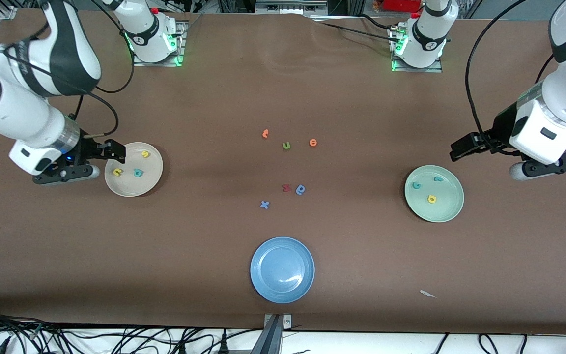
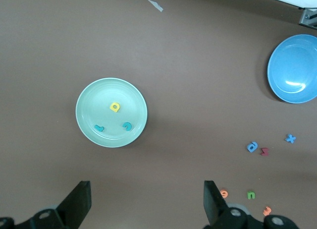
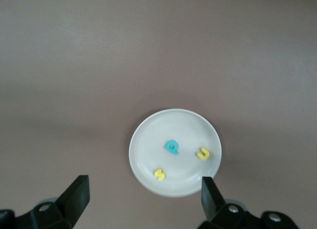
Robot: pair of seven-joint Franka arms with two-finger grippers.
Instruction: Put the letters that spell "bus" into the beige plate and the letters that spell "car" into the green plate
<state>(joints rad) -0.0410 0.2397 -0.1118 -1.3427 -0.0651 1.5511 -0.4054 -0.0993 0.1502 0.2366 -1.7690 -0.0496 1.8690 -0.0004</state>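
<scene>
The beige plate (image 1: 130, 187) lies toward the right arm's end of the table and holds a yellow s (image 1: 145, 154), a yellow u (image 1: 117, 172) and a teal b (image 1: 138, 172). My right gripper (image 1: 111, 151) hangs open and empty over that plate's rim; in the right wrist view the plate (image 3: 148, 140) shows just past the gripper (image 3: 143, 197). The green plate (image 1: 442, 209) holds a teal c (image 1: 416, 185), a teal r (image 1: 438, 179) and a yellow a (image 1: 431, 198). My left gripper (image 1: 467, 147) is open and empty above the table beside it.
A blue plate (image 1: 282, 269) sits near the front edge. Loose letters lie mid-table: two orange ones (image 1: 265, 133), a green u (image 1: 286, 145), a dark red one (image 1: 286, 187), a blue one (image 1: 300, 189) and a blue x (image 1: 264, 204). A paper scrap (image 1: 428, 294) lies nearer the front.
</scene>
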